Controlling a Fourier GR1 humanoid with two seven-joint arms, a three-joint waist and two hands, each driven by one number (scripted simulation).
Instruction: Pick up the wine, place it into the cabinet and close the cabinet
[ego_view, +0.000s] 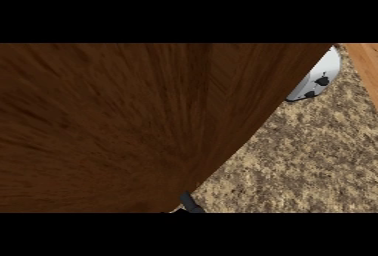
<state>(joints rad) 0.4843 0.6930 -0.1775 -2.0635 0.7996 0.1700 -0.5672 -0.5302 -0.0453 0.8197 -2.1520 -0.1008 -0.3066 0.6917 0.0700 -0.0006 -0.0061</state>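
A dark brown wooden cabinet door (125, 125) fills most of the head view, from the left edge to past the middle, and hides what lies behind it. The wine is not visible. At the top right, a white rounded object with black marks shows just past the door's edge; part of it is hidden. A small black piece of a hand (190, 202), probably my left, pokes out under the door at the bottom edge.
Speckled tan granite counter (310, 160) shows in the right and lower right. A strip of light wood (365, 60) runs along the top right corner.
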